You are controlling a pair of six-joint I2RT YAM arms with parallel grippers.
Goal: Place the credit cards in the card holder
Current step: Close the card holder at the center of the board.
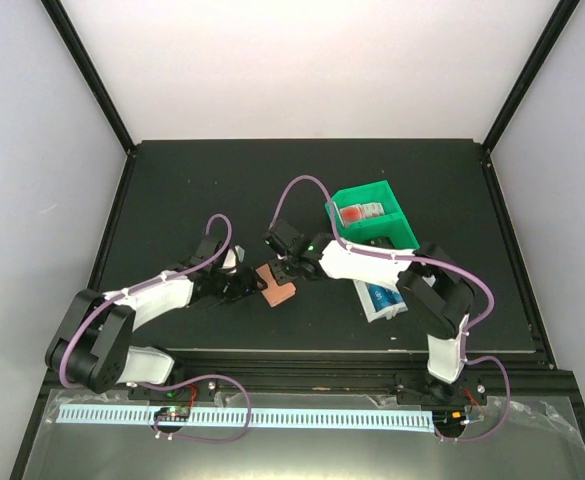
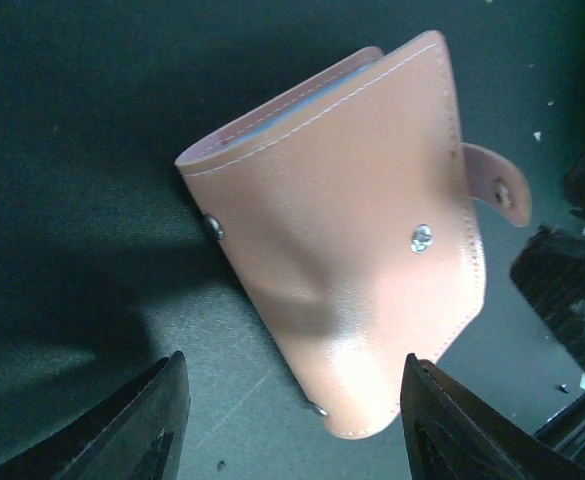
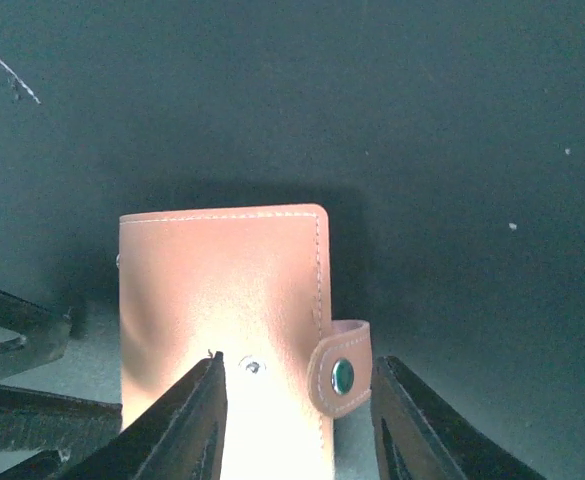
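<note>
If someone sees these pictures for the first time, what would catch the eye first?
The folded pink wallet at the centre of the black table, with the left gripper and the right gripper open close on either side. Then the bright green bin, farther back on the right.

L arm (image 1: pixel 157 295): base near-left, forearm stretched fwd and to the right, low. L gripper (image 1: pixel 246 286): points right, jaws apart, both dark fingers (image 2: pixel 142 420) in wrist view w/ wide gap btwn. R arm (image 1: pixel 372 262): base near-right, elbow folded, forearm reaching left. R gripper (image 1: pixel 286 266): tilted down, jaws apart. Grippers face each other, close together, at centre.
</note>
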